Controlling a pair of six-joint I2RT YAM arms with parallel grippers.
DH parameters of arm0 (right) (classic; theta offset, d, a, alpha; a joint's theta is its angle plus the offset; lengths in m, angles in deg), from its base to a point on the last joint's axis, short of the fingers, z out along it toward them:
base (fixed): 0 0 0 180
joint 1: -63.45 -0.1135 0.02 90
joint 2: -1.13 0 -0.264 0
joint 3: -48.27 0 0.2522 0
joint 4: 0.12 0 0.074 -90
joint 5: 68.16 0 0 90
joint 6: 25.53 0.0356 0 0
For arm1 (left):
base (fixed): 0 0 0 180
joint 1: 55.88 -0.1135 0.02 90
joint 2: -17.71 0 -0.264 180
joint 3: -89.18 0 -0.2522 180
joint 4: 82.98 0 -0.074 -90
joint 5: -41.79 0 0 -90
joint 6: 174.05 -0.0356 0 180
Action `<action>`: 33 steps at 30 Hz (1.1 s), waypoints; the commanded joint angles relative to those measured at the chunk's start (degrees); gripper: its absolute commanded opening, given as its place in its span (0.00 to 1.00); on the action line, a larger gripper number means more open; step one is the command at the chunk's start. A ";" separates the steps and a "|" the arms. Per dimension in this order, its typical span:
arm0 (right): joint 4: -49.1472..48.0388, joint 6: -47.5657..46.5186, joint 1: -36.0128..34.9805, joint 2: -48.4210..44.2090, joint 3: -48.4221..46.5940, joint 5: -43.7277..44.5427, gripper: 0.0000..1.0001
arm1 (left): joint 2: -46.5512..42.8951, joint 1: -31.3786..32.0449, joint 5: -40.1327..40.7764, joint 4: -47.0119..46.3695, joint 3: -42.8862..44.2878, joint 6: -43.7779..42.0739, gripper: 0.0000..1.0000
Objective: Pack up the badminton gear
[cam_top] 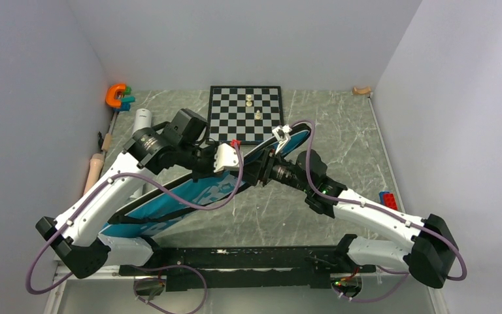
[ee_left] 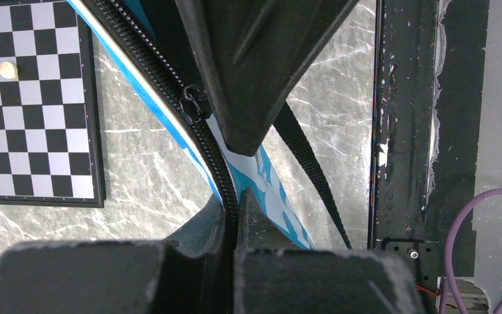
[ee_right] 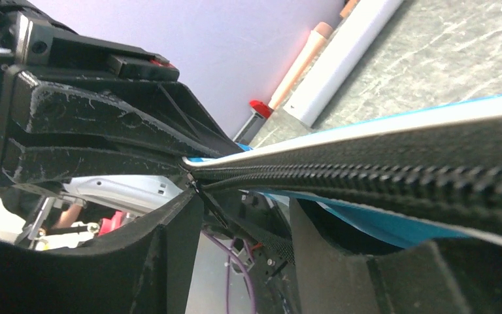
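Two tools at the blue bag [cam_top: 145, 221] — left tool [ee_left: 236, 208] clamps its ribbed black zipper [ee_right: 399, 163] (toothed edge), right tool [ee_right: 245, 199] gapes.

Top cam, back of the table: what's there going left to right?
orange C-shaped clamp → white tube → chessboard → small tan wooden piece by the right wall
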 commanded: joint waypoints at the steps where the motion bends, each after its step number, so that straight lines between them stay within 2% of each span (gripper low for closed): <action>1: -9.85 1.87 0.64 1.52 -0.65 -1.47 0.51 | -2.80 0.45 -5.25 0.60 1.18 -2.25 0.00; 8: -11.44 3.64 0.65 2.69 -0.40 -3.01 0.31 | -3.00 0.54 -5.10 1.21 0.99 -2.86 0.00; 18: -7.55 3.27 1.84 -2.11 0.41 -2.02 0.01 | -3.20 1.06 -3.26 1.25 -0.57 -3.76 0.00; 27: -7.00 4.41 2.19 -4.95 3.63 -2.15 0.00 | -3.05 1.06 -2.49 0.90 -0.15 -3.56 0.00; 33: -3.35 3.40 2.45 -8.92 5.48 -1.65 0.00 | -3.01 1.05 -2.37 0.76 -0.08 -3.49 0.00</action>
